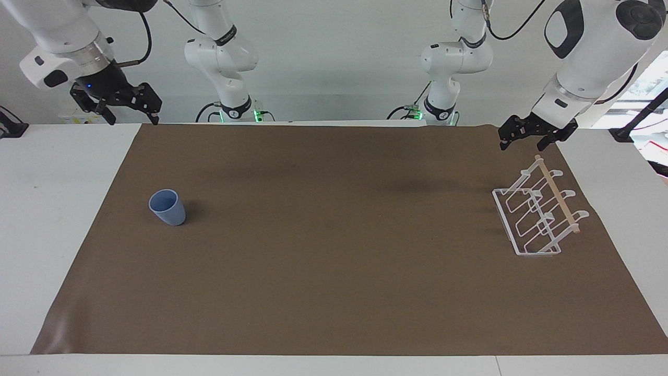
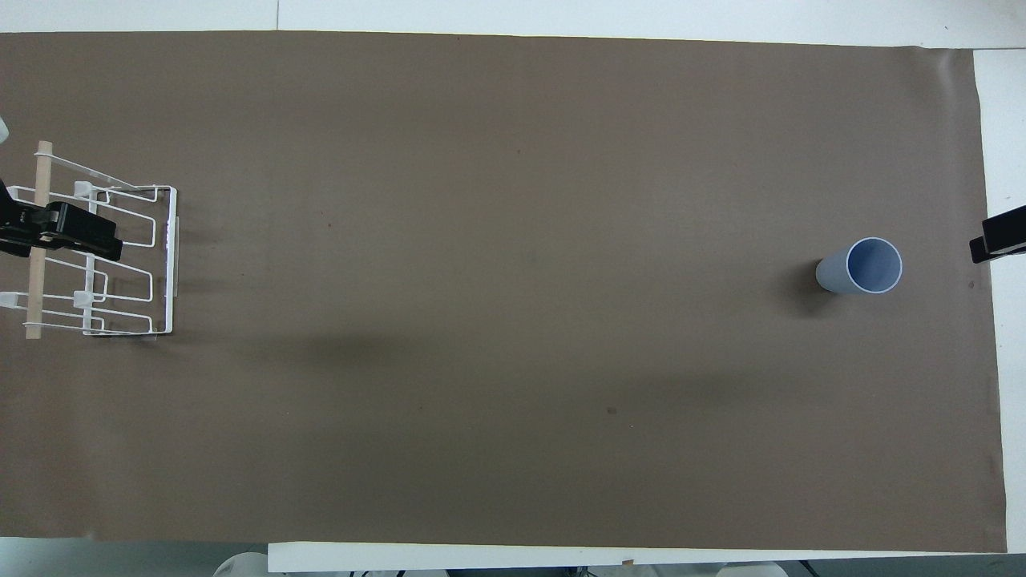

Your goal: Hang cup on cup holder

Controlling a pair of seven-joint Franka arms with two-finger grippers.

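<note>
The light-blue cup [image 1: 168, 207] stands upright, mouth up, on the brown mat toward the right arm's end of the table; it also shows in the overhead view [image 2: 862, 266]. The white wire cup holder [image 1: 540, 214] with its wooden rod stands toward the left arm's end, and also shows in the overhead view [image 2: 120, 256]; nothing hangs on it. My right gripper [image 1: 134, 119] is open and empty, raised over the mat's edge near the cup. My left gripper [image 1: 523, 145] is open and empty, raised over the middle of the holder.
A brown mat [image 1: 334, 261] covers most of the white table [image 1: 52, 183]. The two arm bases stand at the table's edge nearest the robots. In the overhead view only the tips of the left gripper [image 2: 60, 232] and the right gripper [image 2: 998, 236] show.
</note>
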